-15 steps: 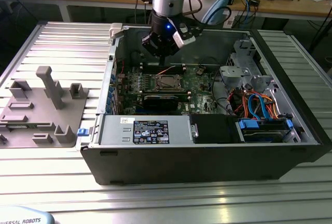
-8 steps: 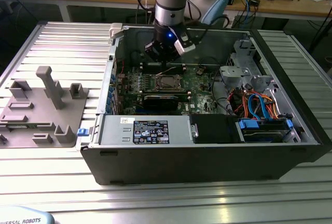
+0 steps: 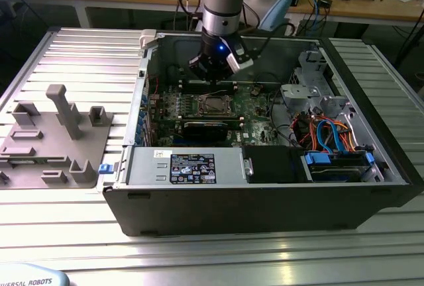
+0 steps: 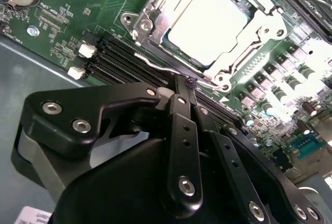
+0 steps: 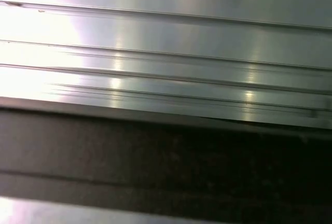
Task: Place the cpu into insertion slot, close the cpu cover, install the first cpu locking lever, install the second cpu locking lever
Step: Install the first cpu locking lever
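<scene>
CPU, the small flat square chip with a pale silver-grey metal top [image 4: 210,24], already sits in the insertion slot, the square recess with a silvery rim [image 3: 214,105] set into the green circuit board [image 4: 62,22] inside the open dark computer case [image 3: 265,206]. Over it the cpu cover, a thin silvery metal frame plate with a square central opening [image 4: 155,14], lies flat around the chip, so the first two steps look done. A thin bright wire locking lever [image 4: 155,64] runs along the near edge of the socket, between it and the long black memory slots [image 4: 116,55]. The black gripper [image 4: 188,86] has its fingers drawn together with only a narrow gap, their tips at the middle stretch of that lever; whether they pinch the wire or merely press on it I cannot tell. In the exterior view the gripper [image 3: 215,86] hangs just behind the socket, probably placed there to work the lever. A grey plastic parts fixture [image 3: 56,137] rests on the ribbed aluminium table [image 3: 86,51], right beside the case, on the exterior view's left
</scene>
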